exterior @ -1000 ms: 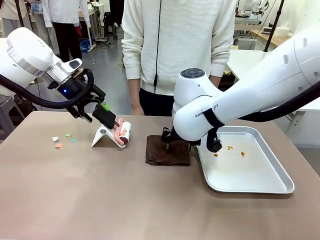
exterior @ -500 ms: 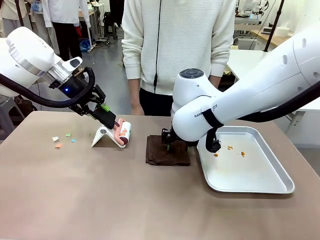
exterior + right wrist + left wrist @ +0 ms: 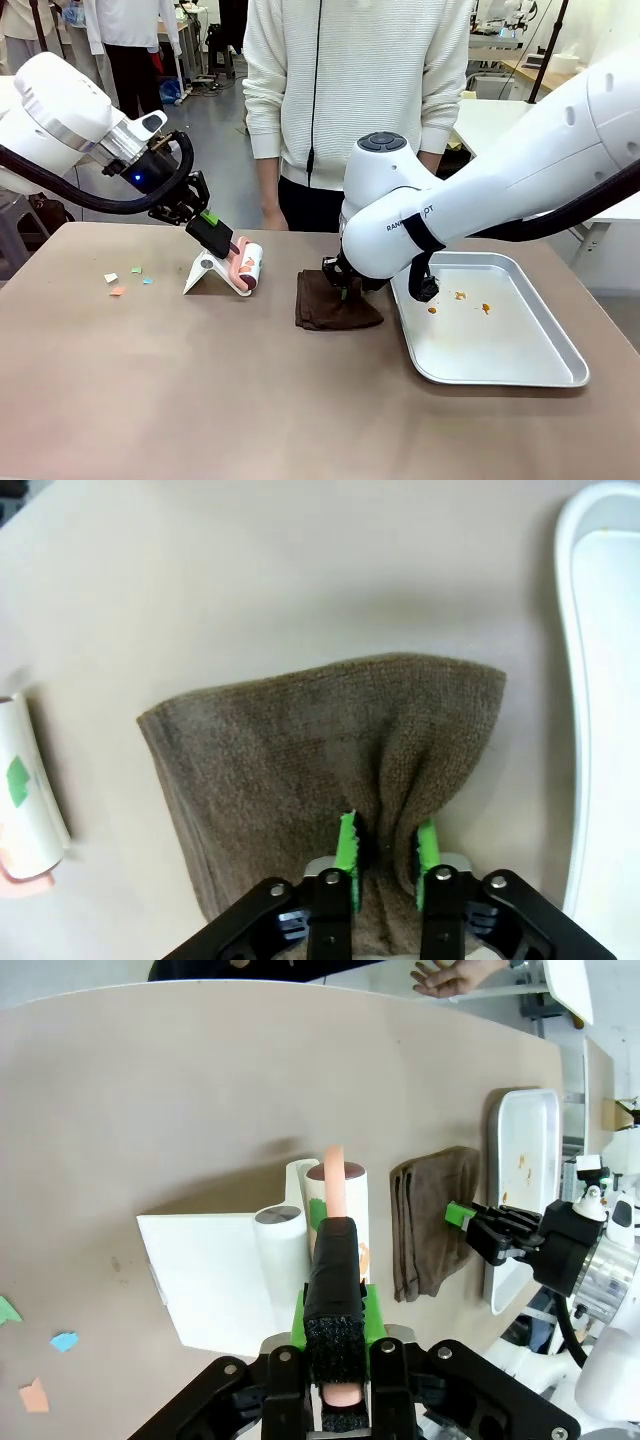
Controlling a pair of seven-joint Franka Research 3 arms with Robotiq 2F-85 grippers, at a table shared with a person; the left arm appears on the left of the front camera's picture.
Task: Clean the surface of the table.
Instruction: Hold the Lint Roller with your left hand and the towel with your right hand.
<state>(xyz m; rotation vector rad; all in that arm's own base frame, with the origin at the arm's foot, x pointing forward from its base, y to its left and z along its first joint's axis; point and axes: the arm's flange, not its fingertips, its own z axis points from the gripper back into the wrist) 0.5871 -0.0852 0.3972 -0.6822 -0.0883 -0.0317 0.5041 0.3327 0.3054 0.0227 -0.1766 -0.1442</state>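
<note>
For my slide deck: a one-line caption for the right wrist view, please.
Right gripper shut on a bunched fold of the towel on the table, tray alongside.

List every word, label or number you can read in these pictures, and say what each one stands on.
"RAN" and "PT": on the white shell of the right arm in the front view; a black band covers the letters between them.
Green mark on the lint roller: a shape, no letters readable.
No other text is legible.

The tray (image 3: 605, 730) runs off the right wrist view's edge; scraps (image 3: 117, 291) on the worktop (image 3: 200, 400) are too small to identify.
</note>
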